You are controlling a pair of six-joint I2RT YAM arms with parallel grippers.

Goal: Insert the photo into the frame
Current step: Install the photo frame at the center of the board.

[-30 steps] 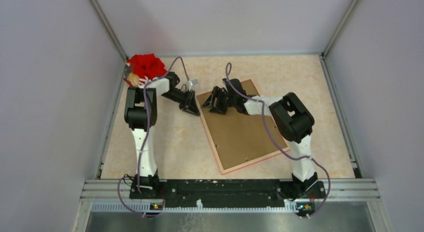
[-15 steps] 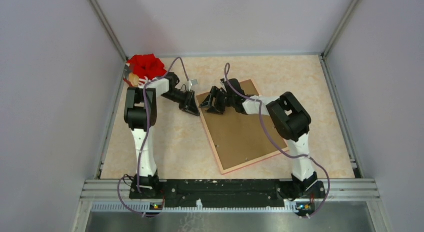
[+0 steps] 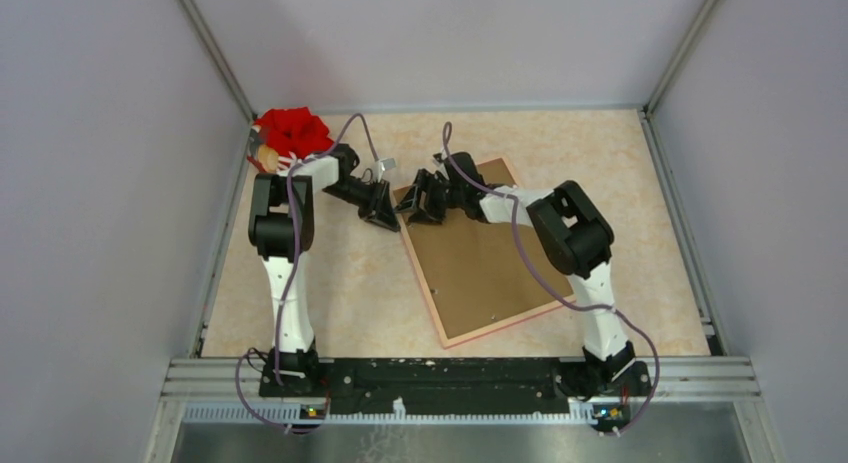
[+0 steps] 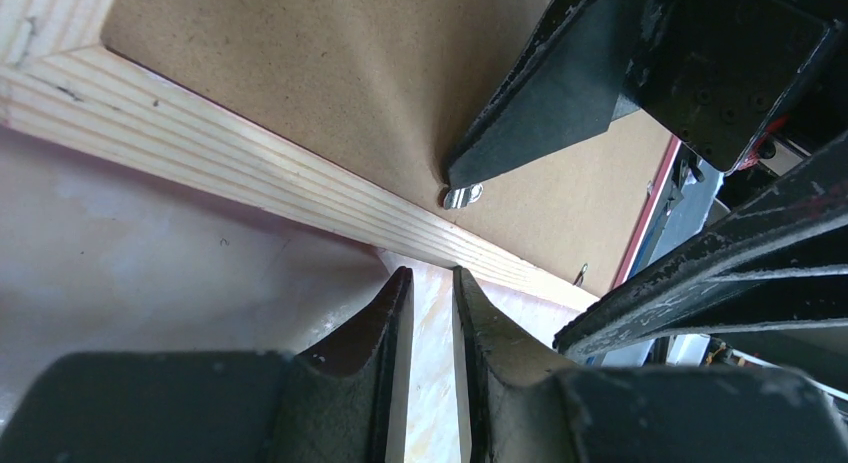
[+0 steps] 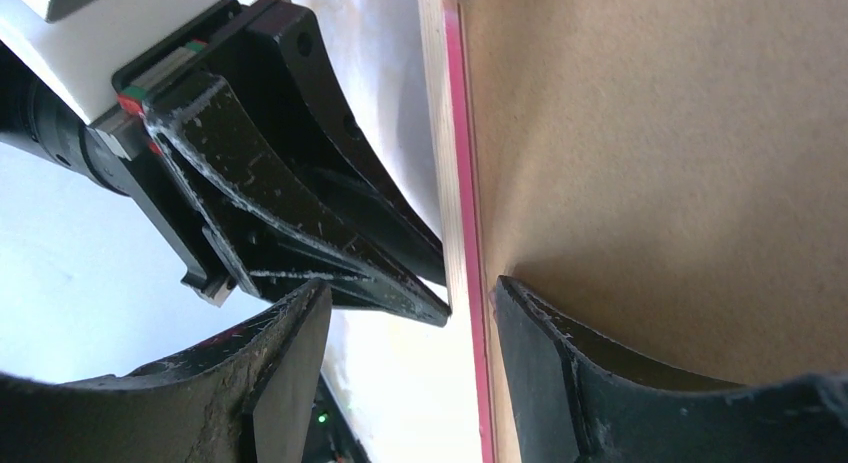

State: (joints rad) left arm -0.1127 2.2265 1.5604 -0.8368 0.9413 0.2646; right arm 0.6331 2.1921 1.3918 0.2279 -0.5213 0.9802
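1. Frame (image 4: 230, 178) lies face-down on the table (image 3: 340, 283), pale wood back up, pink edge showing. Brown backing board (image 3: 480, 263) sits inside it, filling the opening.
2. Photo: not visible in any view, so can't tell if it's under the board or elsewhere.
3. Change over the last sec: right gripper (image 5: 410, 288) has slid left along the board's far end toward the frame's far-left corner. It now straddles the left rail, one finger over the board, the other outside over the table. Jaws apart, gripping nothing.
4. Left gripper (image 4: 430, 275) hasn't moved. It sits on the table side just outside the same rail, tips near it. Jaws nearly together w/ a slim gap, nothing between.
5. One right fingertip is at a small metal tab (image 4: 462, 195) on the board by the rail.
6. Meaning, as I read it: both grippers now meet at that corner, prob. to free or lift the board so the photo can go in. Insert step not yet begun, so it's an early stage.
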